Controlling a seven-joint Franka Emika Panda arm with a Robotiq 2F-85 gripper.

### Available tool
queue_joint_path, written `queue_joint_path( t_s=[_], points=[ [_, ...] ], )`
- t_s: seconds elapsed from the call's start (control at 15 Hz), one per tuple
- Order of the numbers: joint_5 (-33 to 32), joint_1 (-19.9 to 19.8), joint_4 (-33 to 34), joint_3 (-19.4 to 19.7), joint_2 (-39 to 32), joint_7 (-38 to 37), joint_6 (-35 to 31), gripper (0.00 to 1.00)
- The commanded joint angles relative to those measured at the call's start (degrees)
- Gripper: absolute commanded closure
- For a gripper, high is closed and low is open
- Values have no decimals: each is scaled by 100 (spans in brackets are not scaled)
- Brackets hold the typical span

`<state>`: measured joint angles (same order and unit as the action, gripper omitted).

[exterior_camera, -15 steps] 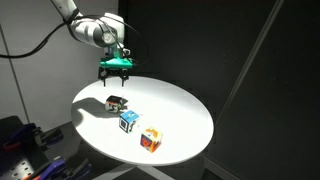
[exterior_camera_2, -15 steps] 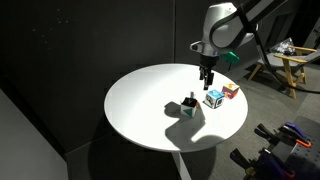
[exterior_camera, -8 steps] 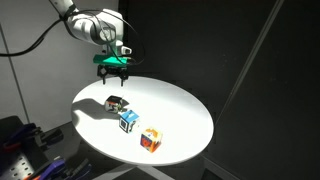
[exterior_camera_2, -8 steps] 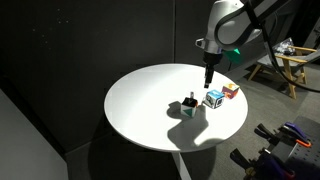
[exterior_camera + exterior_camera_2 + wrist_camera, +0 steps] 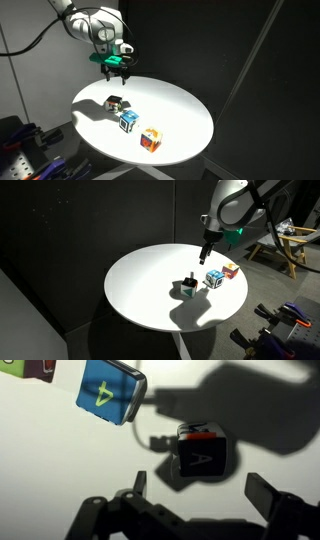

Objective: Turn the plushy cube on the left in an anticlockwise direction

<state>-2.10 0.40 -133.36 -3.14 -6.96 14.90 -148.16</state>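
Pincer [image 5: 116, 70] hung in the air above the round white surface [image 5: 185, 105], clear of all three cubes. In the wrist view the pincer [image 5: 200, 490] stood open, its two dark fingers [image 5: 262, 495] spread wide with nothing between them but the surface below.

Plushy cube [image 5: 115, 103] sat on the surface almost directly beneath the pincer, not touched by it. In the wrist view the plushy cube [image 5: 205, 457] appeared dark, with a letter "A" on its upper face and a red strip along one edge; it lay in the gap between the fingers, seen from above.

Blue-and-white cube [image 5: 129, 121] sat near the plushy cube, apart from it; the wrist view showed a "4" on the blue-and-white cube [image 5: 108, 390]. Orange-and-white cube [image 5: 150, 140] sat beyond that, closest to the rim of the surface. The three formed a loose diagonal row.

In an exterior view, the pincer [image 5: 203, 256] was above and slightly behind the plushy cube [image 5: 188, 286], with the blue-and-white cube [image 5: 213, 279] and orange-and-white cube [image 5: 231, 271] to its side. Cube shadow fell on the surface [image 5: 140, 280].
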Motion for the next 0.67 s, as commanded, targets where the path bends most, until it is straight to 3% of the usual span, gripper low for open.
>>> queue_joint_path(
  t_s=[0.0, 0.6],
  points=[
    [-1, 37, -242, 84, 214, -662, -180, 0],
    [97, 48, -546, 77, 653, -1152, 538, 0]
  ],
)
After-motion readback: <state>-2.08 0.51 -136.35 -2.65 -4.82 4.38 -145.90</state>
